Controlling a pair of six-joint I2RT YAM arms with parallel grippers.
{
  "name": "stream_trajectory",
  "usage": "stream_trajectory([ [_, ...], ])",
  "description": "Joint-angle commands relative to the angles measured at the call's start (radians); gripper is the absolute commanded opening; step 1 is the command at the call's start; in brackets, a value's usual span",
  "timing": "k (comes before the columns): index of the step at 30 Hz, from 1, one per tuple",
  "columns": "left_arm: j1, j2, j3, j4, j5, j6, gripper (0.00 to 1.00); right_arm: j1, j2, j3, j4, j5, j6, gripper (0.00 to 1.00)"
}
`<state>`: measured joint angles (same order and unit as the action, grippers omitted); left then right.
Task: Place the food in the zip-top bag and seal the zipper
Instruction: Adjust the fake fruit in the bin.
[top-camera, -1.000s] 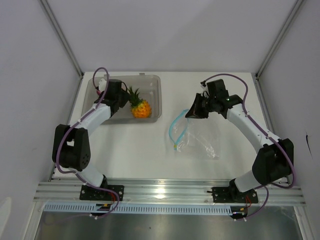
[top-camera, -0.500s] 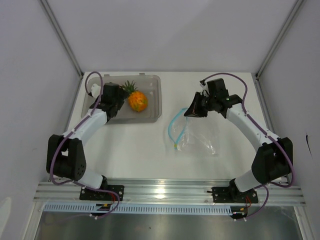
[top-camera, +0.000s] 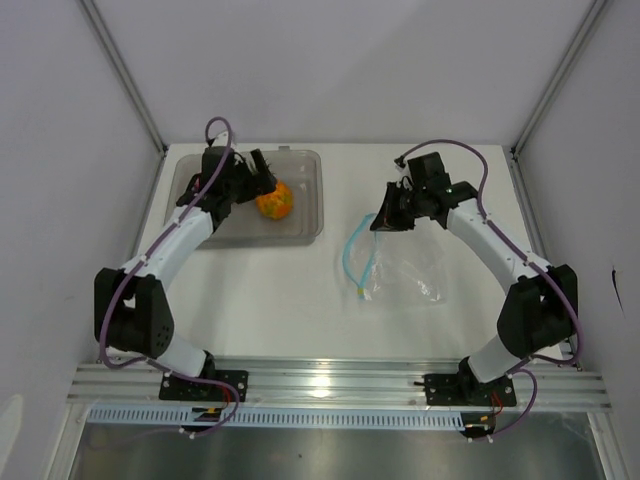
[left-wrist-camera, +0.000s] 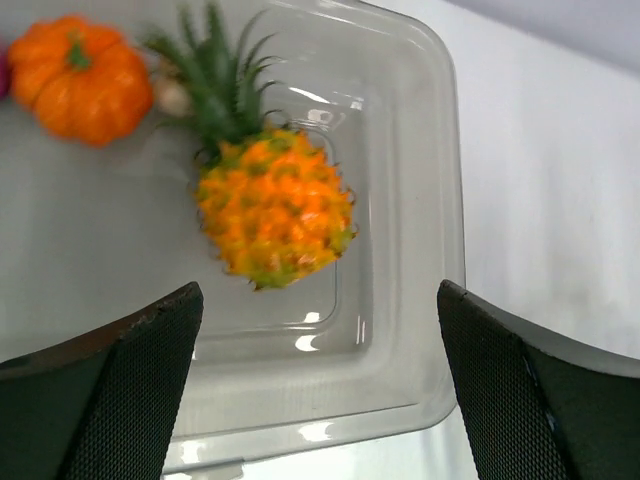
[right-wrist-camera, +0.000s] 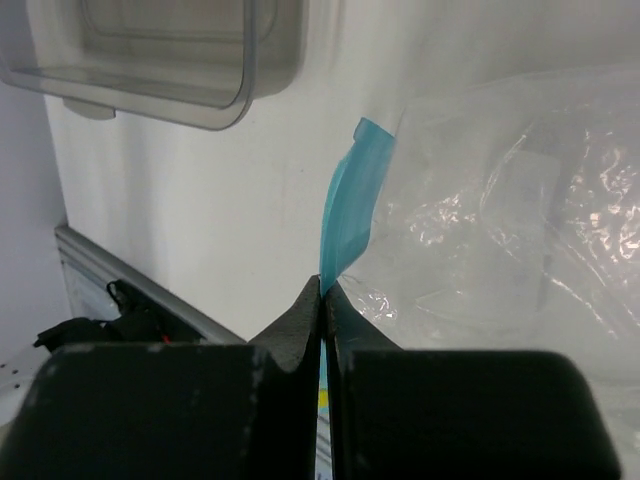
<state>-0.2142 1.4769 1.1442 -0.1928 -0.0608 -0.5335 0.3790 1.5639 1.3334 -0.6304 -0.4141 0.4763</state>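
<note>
The pineapple (top-camera: 274, 200) (left-wrist-camera: 272, 205) lies in the grey tray (top-camera: 312, 190) (left-wrist-camera: 445, 200), leaves pointing to the far side. In the left wrist view a small orange (left-wrist-camera: 80, 75) pumpkin, a tiny beige bulb (left-wrist-camera: 172, 95) and a sliver of purple onion (left-wrist-camera: 3, 75) lie beyond it. My left gripper (top-camera: 262, 172) (left-wrist-camera: 318, 295) hangs open above the tray, just short of the pineapple, with nothing between its fingers. My right gripper (top-camera: 385, 222) (right-wrist-camera: 325, 285) is shut on the blue zipper (top-camera: 350, 255) (right-wrist-camera: 350, 205) of the clear zip-top bag (top-camera: 405, 270) (right-wrist-camera: 520, 200), holding the mouth edge up.
The tray stands at the back left of the white table, near the left wall. The bag lies right of centre with its body spread toward the right arm. In the right wrist view the tray's corner (right-wrist-camera: 200, 60) shows beyond the bag.
My left gripper has opened wide and turned above the tray, facing the pineapple. The pineapple shifted slightly. The right gripper keeps its pinch and moved a little.
</note>
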Motion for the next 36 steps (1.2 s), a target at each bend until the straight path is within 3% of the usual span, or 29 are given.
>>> stream_trajectory([
  [1,-0.013,0.080,0.147,-0.081,0.207,0.323,0.99,0.000,0.021,0.113,-0.058,0.132,-0.096,0.00],
  [4,-0.025,0.114,0.181,-0.079,0.229,0.544,1.00,-0.011,0.022,0.116,-0.066,0.159,-0.102,0.00],
  [6,-0.022,0.178,0.271,-0.187,0.163,0.569,0.99,-0.005,0.022,0.093,-0.042,0.123,-0.085,0.00],
  [9,-0.019,0.253,0.423,-0.399,0.006,0.422,0.94,0.024,0.024,0.076,-0.015,0.090,-0.071,0.00],
  [10,-0.019,0.258,0.425,-0.410,-0.025,0.320,0.86,0.032,0.025,0.072,-0.009,0.090,-0.071,0.00],
  [15,-0.017,0.165,0.253,-0.312,-0.068,0.086,0.69,0.047,0.004,0.046,0.009,0.080,-0.061,0.00],
  [18,-0.011,0.181,0.253,-0.339,-0.100,-0.003,0.39,0.055,-0.021,0.026,0.014,0.080,-0.054,0.00],
  [19,-0.007,0.197,0.262,-0.364,-0.096,-0.025,0.24,0.060,-0.028,0.020,0.014,0.086,-0.051,0.00],
  [22,0.012,0.287,0.331,-0.443,-0.065,-0.065,0.01,0.064,-0.059,-0.006,0.021,0.092,-0.047,0.00],
  [31,0.088,0.450,0.501,-0.473,-0.149,-0.111,0.01,0.069,-0.091,-0.022,0.011,0.106,-0.036,0.00],
  [36,0.128,0.568,0.640,-0.465,-0.061,-0.082,0.01,0.075,-0.085,-0.022,0.008,0.098,-0.036,0.00],
])
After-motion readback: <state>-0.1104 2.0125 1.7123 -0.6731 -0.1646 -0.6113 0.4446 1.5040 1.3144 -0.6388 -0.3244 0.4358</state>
